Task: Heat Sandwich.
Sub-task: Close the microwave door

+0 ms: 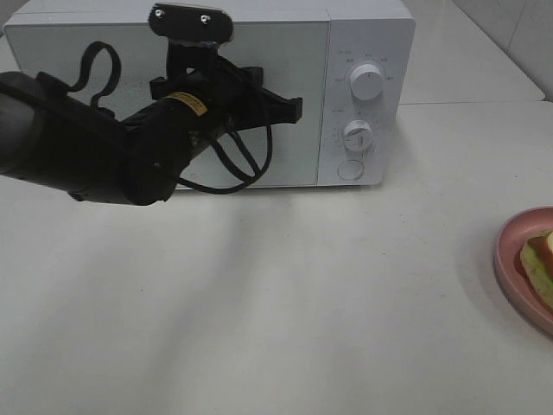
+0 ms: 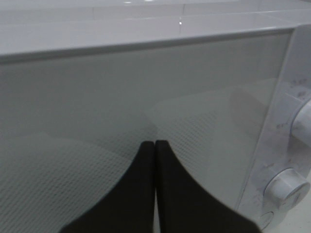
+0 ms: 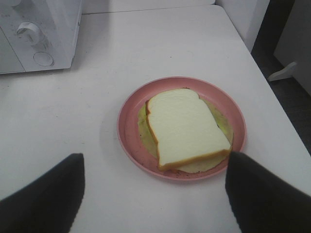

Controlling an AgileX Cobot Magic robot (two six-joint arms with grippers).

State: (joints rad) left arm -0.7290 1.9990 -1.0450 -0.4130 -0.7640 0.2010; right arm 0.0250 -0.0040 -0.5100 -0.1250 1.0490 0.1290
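On worktop (image 1: 285, 294): white surface, carries everything; largest thing in view.
Microwave (image 1: 259, 52): white, at back of worktop, door shut; control panel on its right side. Shows also in left wrist view (image 2: 121, 107) as a grey mesh door, and at a corner of right wrist view (image 3: 43, 24).
Left arm (image 1: 78, 147): black, comes in from left of high view, reaches up toward microwave door, cable looped beside it.
Left hand (image 2: 154, 145): fingers (image 2: 138, 184) pressed together, no gap, nothing between them; tips just in front of door glass, contact w/ door can't be told.
Right hand (image 3: 154, 194): fingers (image 3: 43, 194) spread wide apart, nothing gripped; hovers above plate, one finger each side of near rim. Not seen in high view.
Plate (image 3: 129, 131): round, pink, on worktop well to right of microwave; only its left edge (image 1: 510, 259) shows at right border of high view.
Sandwich (image 3: 187, 126): lies flat on plate, pale bread slice w/ tan crust on top, green layer poking out under it; in high view (image 1: 540, 264) just a sliver, green w/ a bit of red.
Knobs: upper (image 1: 367, 82) and lower (image 1: 357, 136), white, on panel; round button (image 1: 350, 169) under them.
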